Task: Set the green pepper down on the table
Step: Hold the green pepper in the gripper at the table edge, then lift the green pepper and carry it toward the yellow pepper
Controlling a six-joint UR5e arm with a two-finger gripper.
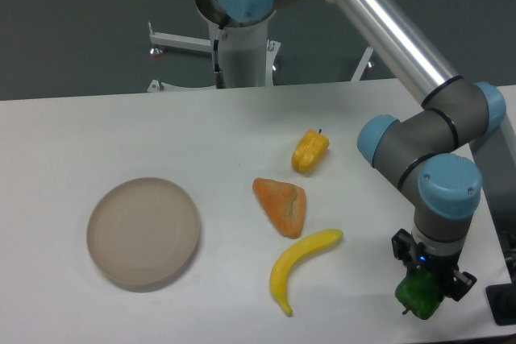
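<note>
A small glossy bright-green toy bell pepper is held in the black two-finger end effector at the lower right of the view, near the front right corner of the large flat white tabletop. The end effector is pointed down at a slight tilt and is closed around the upper part of the green pepper, whose lower body shows beneath the fingers. Whether the green pepper touches the tabletop or hangs just above it cannot be told.

Seen from the orange wedge-shaped toy food piece near the middle of the tabletop, a small yellow-orange toy pepper lies at about 1 o'clock, apart from it. A curved yellow toy banana lies at about 5 o'clock, just beside the wedge. A round beige plate is set at about 8 o'clock, well apart from the rest. The green pepper is found at about 4 o'clock, well apart from the banana.

The grey arm with blue joint caps is bent above the end effector. No brand, label or writing can be read on anything in view.
</note>
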